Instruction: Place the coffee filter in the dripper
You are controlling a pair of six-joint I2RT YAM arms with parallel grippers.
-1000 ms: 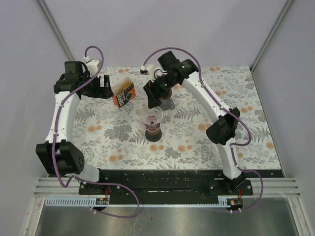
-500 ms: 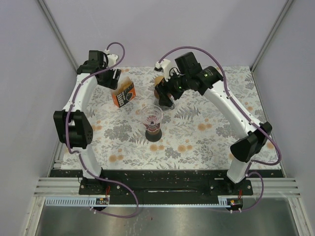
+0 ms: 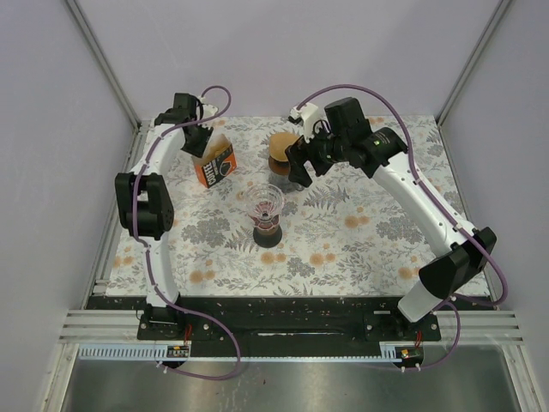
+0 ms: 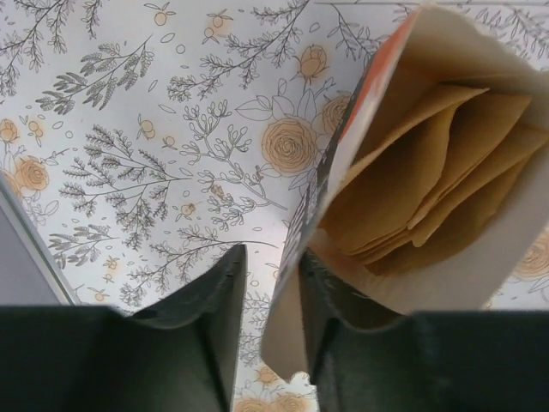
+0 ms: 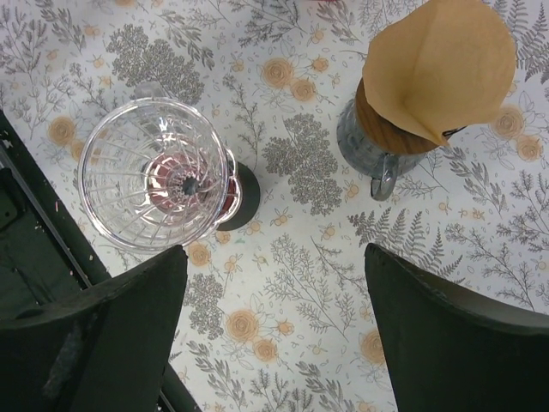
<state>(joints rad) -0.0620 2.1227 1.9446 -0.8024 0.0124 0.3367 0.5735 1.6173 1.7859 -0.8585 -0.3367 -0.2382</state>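
Status: pick phase, nothing placed yet. Top view: left gripper (image 3: 199,136) sits at the open top of the filter box (image 3: 216,163), far-left on the table (image 3: 369,232). The dripper (image 3: 265,204) stands mid-table on its dark base (image 3: 271,234), apart from the box. The right gripper (image 3: 298,161) hangs just beside a brown paper cone (image 3: 280,144) behind the dripper. Left wrist view: fingers (image 4: 210,300) are narrowly parted and straddle one side wall of the box, one outside, one at the inner face. Table pattern shows through the gap on the outer side, so they are not clamped. The coffee filters (image 4: 429,172) stand stacked inside the box, none pinched. Right wrist view: jaws spread wide, holding nothing. The dripper glass is empty, and the cone caps a grey pot (image 5: 364,137) (reads as a loose filter, can't confirm). Judgement: a filter has to be grabbed first. Next move for the left arm calls for closing on the box wall. Risks: taking several sheets, or dragging the box.
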